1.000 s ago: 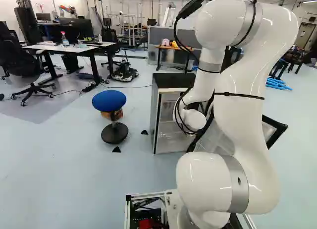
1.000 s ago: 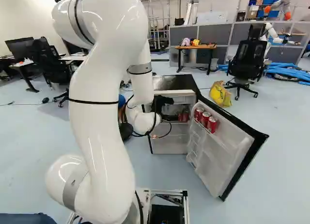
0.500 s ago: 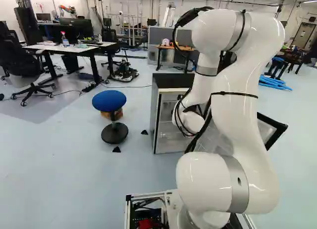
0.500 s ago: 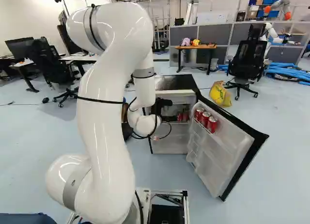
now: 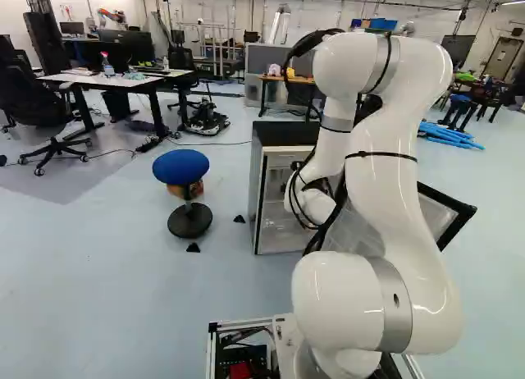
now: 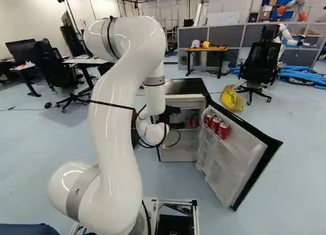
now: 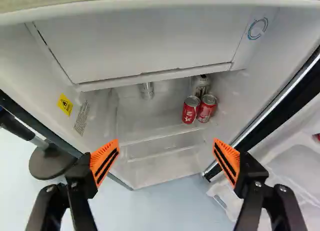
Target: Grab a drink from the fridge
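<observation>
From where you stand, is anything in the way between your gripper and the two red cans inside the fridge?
Nothing visible blocks the gap from the open gripper to the two red cans. The fridge door is swung aside, though the side wall close beside them may leave one finger little room.

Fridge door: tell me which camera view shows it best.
The right base view: the open door stands there unblocked, its inner face and red cans in plain sight. In the left base view the arm covers much of it; the wrist view catches only part of its inner side.
</observation>
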